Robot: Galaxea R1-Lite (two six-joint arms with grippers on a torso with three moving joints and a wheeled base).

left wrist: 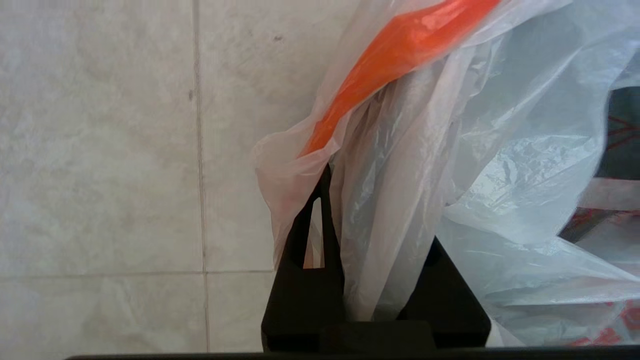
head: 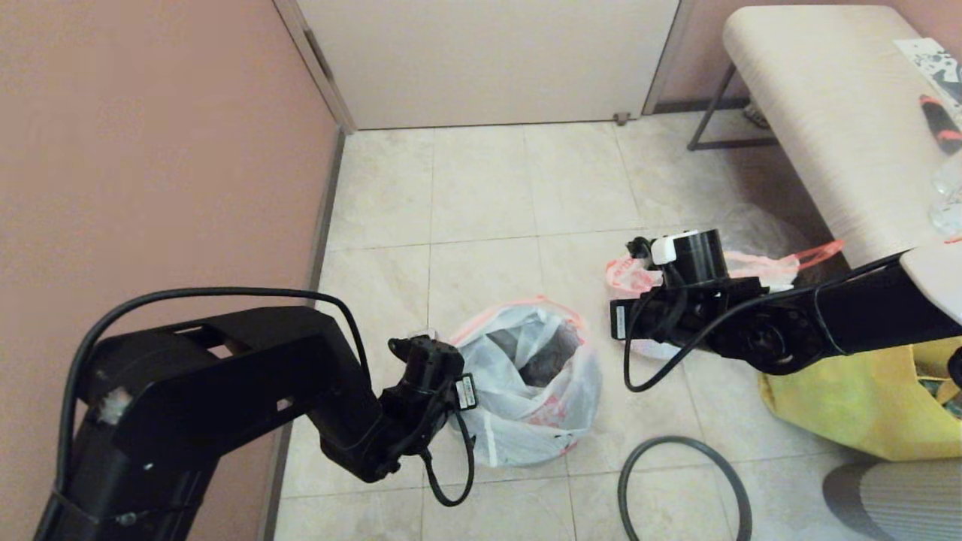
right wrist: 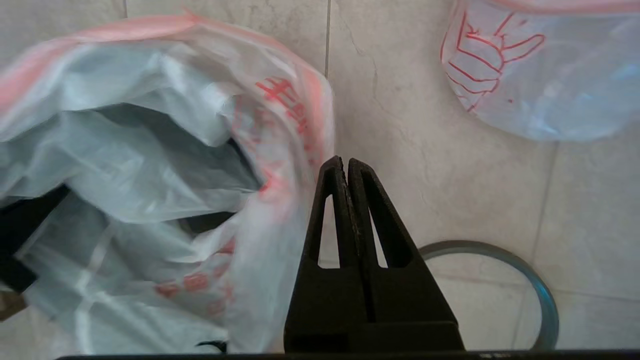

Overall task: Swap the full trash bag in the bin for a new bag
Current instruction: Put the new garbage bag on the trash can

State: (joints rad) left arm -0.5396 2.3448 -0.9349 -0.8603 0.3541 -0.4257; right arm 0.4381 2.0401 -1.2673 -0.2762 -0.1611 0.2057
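Note:
The new bag (head: pixel 518 421), thin white plastic with red print and a pink hem, lies draped over the bin (head: pixel 545 364), which shows only as a dark hollow through the bag's mouth. My left gripper (left wrist: pixel 372 200) is at the bag's left edge, shut on a bunched fold of its rim (left wrist: pixel 385 240). My right gripper (right wrist: pixel 345 162) hangs shut and empty just right of the bag (right wrist: pixel 150 150), close to its hem but apart from it. The bin's grey hoop (head: pixel 680 439) lies flat on the floor to the front right. The full bag (head: pixel 751 233) sits behind my right arm.
A yellow bag (head: pixel 864 406) stands at the right, below a padded bench (head: pixel 827 113). A pink wall (head: pixel 150 150) runs along the left and a door (head: pixel 488 60) closes the far end. The full bag (right wrist: pixel 540 85) and hoop (right wrist: pixel 480 244) lie near my right gripper.

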